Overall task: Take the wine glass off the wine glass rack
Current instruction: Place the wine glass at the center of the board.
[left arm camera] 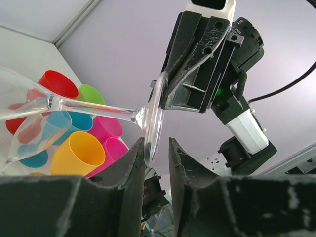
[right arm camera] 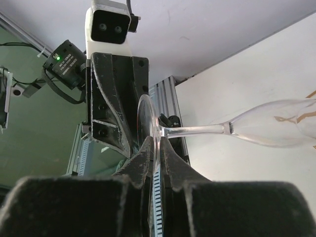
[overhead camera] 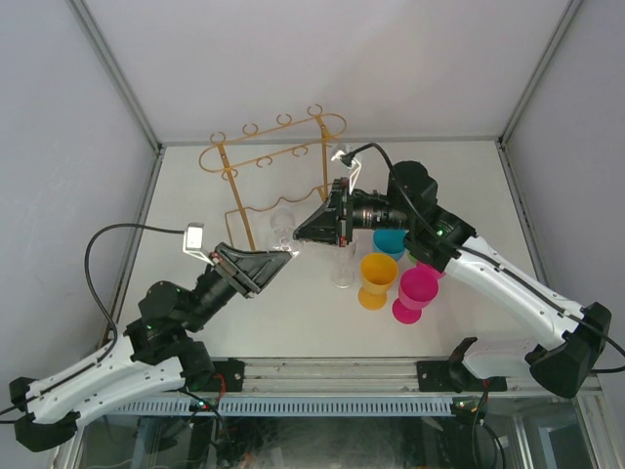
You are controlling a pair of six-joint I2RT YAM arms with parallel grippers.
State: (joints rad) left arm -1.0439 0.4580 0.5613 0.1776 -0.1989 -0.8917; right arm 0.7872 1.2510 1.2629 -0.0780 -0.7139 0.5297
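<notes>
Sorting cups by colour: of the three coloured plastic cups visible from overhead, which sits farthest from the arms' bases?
The blue plastic cup, partly hidden beneath the right arm; the yellow plastic cup and magenta plastic cup stand nearer the bases.

The white desk [overhead camera: 293, 322] carries the gold wine glass rack [overhead camera: 229, 168] near its far edge, with a yellow cup [overhead camera: 377, 278], a magenta cup [overhead camera: 416, 293] and a blue cup [overhead camera: 389, 241] clustered right of its middle.

Upside-down wine glass [right arm camera: 261, 129] by gold rack [overhead camera: 227, 172]
</notes>
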